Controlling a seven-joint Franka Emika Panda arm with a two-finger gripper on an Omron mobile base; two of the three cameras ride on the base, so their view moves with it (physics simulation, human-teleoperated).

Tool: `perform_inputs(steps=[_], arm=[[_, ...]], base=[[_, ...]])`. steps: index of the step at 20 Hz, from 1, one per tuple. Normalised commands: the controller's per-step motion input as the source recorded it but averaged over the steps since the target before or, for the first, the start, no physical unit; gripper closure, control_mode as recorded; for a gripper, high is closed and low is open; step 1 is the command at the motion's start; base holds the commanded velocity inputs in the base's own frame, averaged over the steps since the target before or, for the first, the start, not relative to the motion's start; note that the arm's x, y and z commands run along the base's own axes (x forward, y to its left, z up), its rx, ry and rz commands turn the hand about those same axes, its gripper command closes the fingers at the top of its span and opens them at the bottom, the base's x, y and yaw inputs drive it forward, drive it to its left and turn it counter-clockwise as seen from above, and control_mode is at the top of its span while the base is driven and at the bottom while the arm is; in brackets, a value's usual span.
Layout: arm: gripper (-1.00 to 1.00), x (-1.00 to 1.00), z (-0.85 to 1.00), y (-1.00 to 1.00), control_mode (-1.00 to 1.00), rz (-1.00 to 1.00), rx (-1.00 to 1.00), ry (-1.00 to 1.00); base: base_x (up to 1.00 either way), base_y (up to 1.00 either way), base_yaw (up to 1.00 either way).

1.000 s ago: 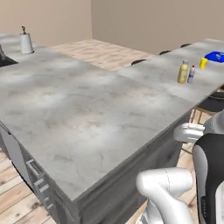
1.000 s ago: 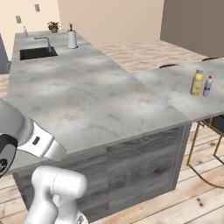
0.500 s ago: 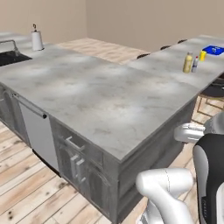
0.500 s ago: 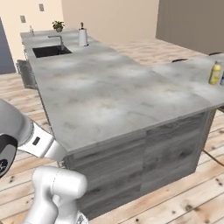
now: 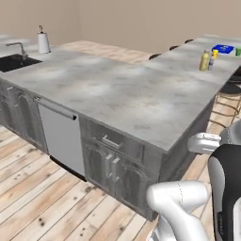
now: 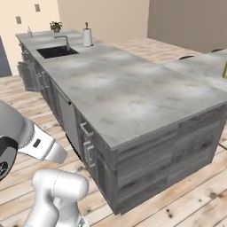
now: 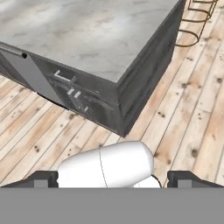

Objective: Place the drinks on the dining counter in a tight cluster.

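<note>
Two of the drinks stand close together on the dining counter [image 5: 225, 66] at the far right of the left base view: a wider yellow bottle [image 5: 204, 61] and a slim silver-grey one [image 5: 211, 60] touching or nearly touching it. A sliver of the yellow bottle [image 6: 225, 70] shows at the right edge of the right base view, on the dining counter [image 6: 199, 66]. My gripper [image 7: 114, 179] hangs high over the wooden floor, well short of the counter. It is open, its dark fingertips [image 7: 41, 178] wide apart with nothing between them.
A long cabinet island [image 5: 122, 94] with drawers and a dishwasher front [image 5: 61, 139] lies between me and the drinks. It carries a sink [image 6: 56, 52], a faucet and a paper towel roll [image 5: 43, 42]. Bar stools [image 5: 226, 101] stand by the dining counter. A blue box [image 5: 222, 48] lies beyond the bottles.
The whole picture has shifted: the base has backed off and turned. The island now looks farther away, the bottles sit nearer the right edge. The gripper stays open.
</note>
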Motion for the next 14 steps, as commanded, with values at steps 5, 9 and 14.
perform_inputs(steps=[5, 9, 14], arm=[[-1.0, 0.0, 0.0, 0.0, 1.0, 0.0, 0.0, 0.0], [-1.0, 0.0, 0.0, 0.0, 1.0, 0.0, 0.0, 0.0], [-1.0, 0.0, 0.0, 0.0, 1.0, 0.0, 0.0, 0.0]], base=[[-0.02, 1.0, -0.25], [0.26, 1.0, -0.33], [0.31, 1.0, -0.35]])
